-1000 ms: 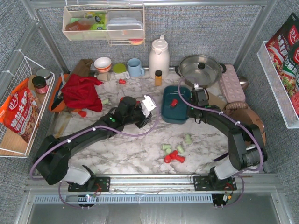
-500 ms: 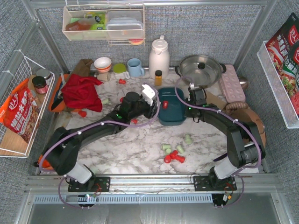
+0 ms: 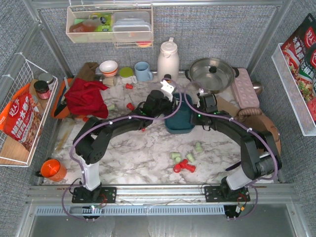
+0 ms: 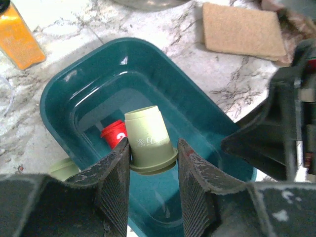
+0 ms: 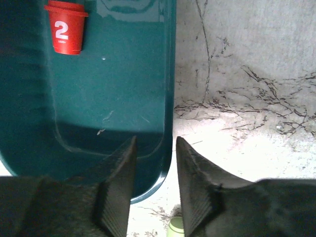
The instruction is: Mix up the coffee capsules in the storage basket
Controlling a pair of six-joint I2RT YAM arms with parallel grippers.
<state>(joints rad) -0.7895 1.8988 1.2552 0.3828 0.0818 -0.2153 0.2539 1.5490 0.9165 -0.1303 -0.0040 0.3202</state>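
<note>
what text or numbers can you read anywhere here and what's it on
"2" in white, on the red capsule in the basket; the fine print under it is too small.
Green capsule in the left gripper: faint white print, unreadable.
Orange bag and red packets: Chinese characters, too small to read.

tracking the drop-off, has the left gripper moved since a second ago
Yes: the left gripper moved right and away, toward the white jug, now over the storage basket.
</note>
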